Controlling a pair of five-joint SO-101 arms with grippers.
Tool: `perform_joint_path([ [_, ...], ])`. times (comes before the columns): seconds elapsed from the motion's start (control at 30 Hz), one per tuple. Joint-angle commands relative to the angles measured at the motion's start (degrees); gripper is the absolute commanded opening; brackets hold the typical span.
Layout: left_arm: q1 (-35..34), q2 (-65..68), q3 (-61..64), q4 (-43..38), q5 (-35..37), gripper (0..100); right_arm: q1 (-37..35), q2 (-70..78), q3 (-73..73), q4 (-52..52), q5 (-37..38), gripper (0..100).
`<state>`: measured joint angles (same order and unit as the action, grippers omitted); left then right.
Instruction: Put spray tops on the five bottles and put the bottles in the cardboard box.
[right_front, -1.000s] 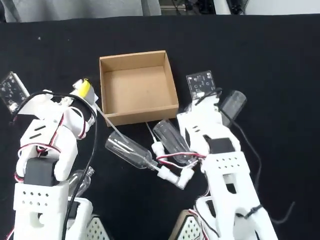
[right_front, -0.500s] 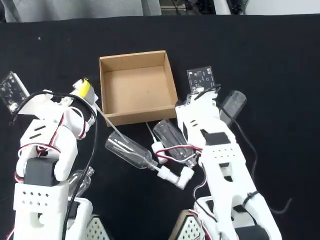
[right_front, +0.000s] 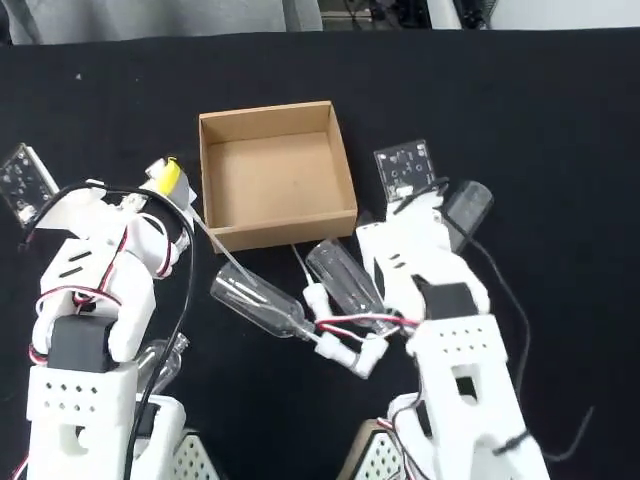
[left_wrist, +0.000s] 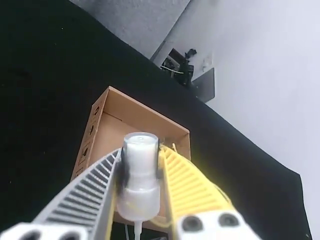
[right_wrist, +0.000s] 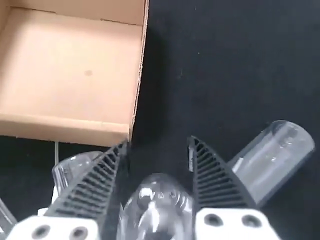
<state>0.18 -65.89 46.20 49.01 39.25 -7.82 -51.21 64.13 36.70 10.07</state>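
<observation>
The left gripper (left_wrist: 140, 154) is clamped on a spray top (left_wrist: 137, 185), likely light and rigid with a bendy tube (right_front: 218, 245), beside the box (left_wrist: 100, 131), while a probably slick, light bottle (right_wrist: 155, 202), best taken mid-body, lies at the right gripper (right_wrist: 157, 150), hold unclear.

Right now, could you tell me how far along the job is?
Done: nothing boxed; the box is empty. In hand: the left gripper clamps a spray top, and the right gripper is at a bottle. Left: capping and boxing the bottles.
</observation>
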Motion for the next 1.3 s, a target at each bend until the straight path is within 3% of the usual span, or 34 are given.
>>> perform_joint_path([
  [0.0,-0.4,-1.3,-1.5,-1.3,0.3,3,1.4,-7.0,-2.5,3.7,1.1,13.3],
  [0.4,-0.4,-1.3,-1.2,-1.3,0.3,3,1.4,-3.9,-2.8,2.5,1.1,13.9],
  [0.73,-0.4,-1.3,-1.0,-1.3,0.3,3,1.4,-4.1,-20.1,29.9,1.1,21.1],
  [1.0,-0.5,-1.3,-0.4,-1.3,0.3,3,1.9,-0.3,-24.0,36.0,1.1,20.4],
  [1.27,-0.5,-1.3,0.1,-1.3,0.3,3,14.0,10.4,-28.9,36.5,6.0,20.5],
])
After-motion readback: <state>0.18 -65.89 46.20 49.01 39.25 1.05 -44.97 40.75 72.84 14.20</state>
